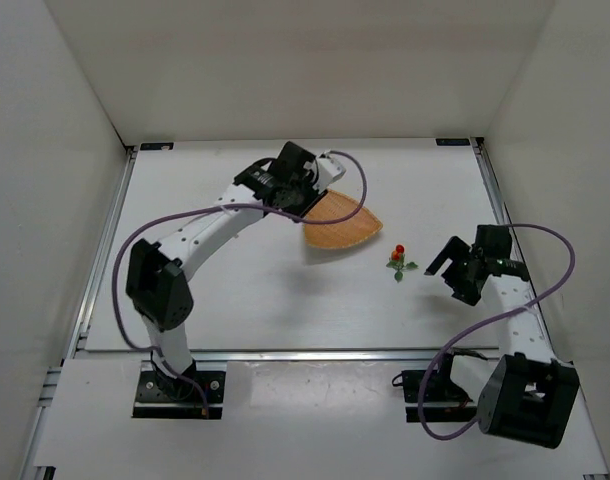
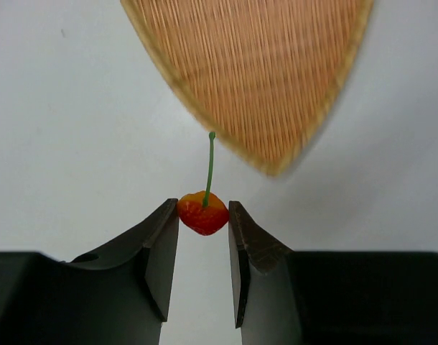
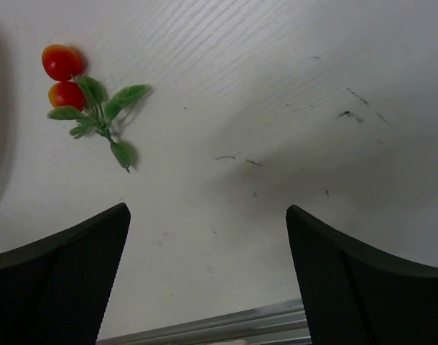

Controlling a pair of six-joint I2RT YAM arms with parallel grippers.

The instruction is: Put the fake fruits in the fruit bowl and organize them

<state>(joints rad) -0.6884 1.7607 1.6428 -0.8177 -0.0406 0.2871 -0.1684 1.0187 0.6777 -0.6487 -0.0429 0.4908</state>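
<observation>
red fruit in left gripper, near bowl

A shallow wooden bowl sits on the desk. Just off its rim, the left fingers pinch a red-orange cherry, its stem pointing toward the bowl. A leafy two-berry cluster lies apart, to the bowl's right.

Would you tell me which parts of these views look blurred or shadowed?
Left wrist: the fruit bowl is smeared along its rim, the berry in the left pincer sharp. Right wrist: a soft shadow crosses the table; the leafy cluster is crisp.
</observation>
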